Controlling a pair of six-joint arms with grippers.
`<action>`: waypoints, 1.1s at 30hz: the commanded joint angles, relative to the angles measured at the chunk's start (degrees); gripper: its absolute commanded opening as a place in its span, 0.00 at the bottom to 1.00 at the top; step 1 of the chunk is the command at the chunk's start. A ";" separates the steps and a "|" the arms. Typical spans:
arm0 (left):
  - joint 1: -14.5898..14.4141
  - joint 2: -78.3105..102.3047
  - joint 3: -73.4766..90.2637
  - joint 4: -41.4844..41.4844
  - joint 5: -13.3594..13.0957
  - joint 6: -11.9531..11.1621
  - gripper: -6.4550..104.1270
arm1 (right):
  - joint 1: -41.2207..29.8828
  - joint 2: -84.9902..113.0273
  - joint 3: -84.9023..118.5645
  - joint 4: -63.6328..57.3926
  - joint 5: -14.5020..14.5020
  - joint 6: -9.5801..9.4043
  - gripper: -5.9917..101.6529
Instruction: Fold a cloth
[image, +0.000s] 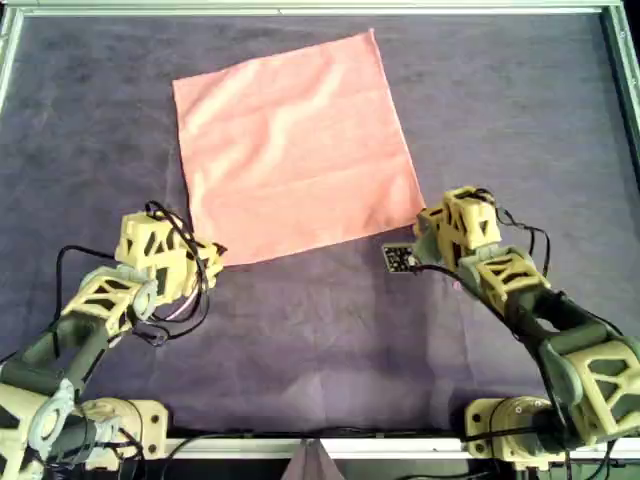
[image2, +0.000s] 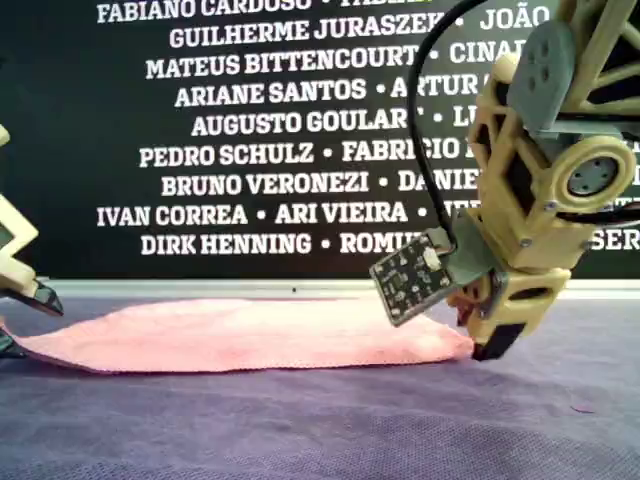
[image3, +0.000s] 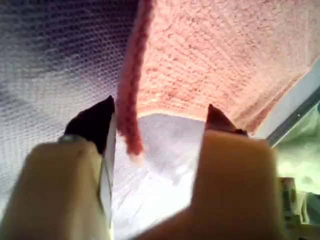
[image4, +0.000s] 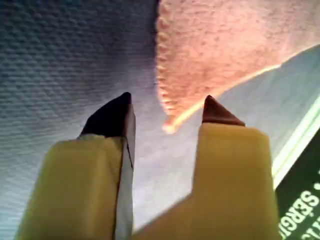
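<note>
The salmon-pink cloth (image: 295, 150) lies flat and spread on the dark purple mat (image: 320, 340), turned slightly. My first gripper (image: 216, 256) is open at the cloth's near-left corner in the overhead view. In the first wrist view that corner and a slightly raised edge (image3: 131, 115) sit between the open jaws (image3: 160, 107). My second gripper (image: 428, 225) is open at the cloth's right corner. In the second wrist view that corner (image4: 170, 125) lies just ahead of the open jaws (image4: 166, 97). In the exterior view the cloth (image2: 240, 335) stretches between my first gripper (image2: 22, 322) and my second gripper (image2: 480, 335).
A white frame (image: 300, 8) runs around the mat. A small dotted circuit board (image: 398, 258) hangs beside the second gripper, also seen in the exterior view (image2: 410, 275). A black banner with white names (image2: 250, 150) stands behind the table. Loose cables (image: 175, 320) trail from the first arm.
</note>
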 joint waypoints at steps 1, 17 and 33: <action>-0.70 0.53 -3.34 -1.41 -0.26 0.44 0.63 | 0.44 -2.02 -8.00 2.81 -0.26 0.26 0.57; -0.53 0.53 -2.72 -1.41 -0.35 0.44 0.62 | 0.44 -13.71 -26.89 19.51 -0.26 0.26 0.56; -0.53 -4.92 -6.77 -1.49 -0.35 -0.26 0.34 | 0.44 -13.62 -26.89 18.63 -0.26 0.26 0.49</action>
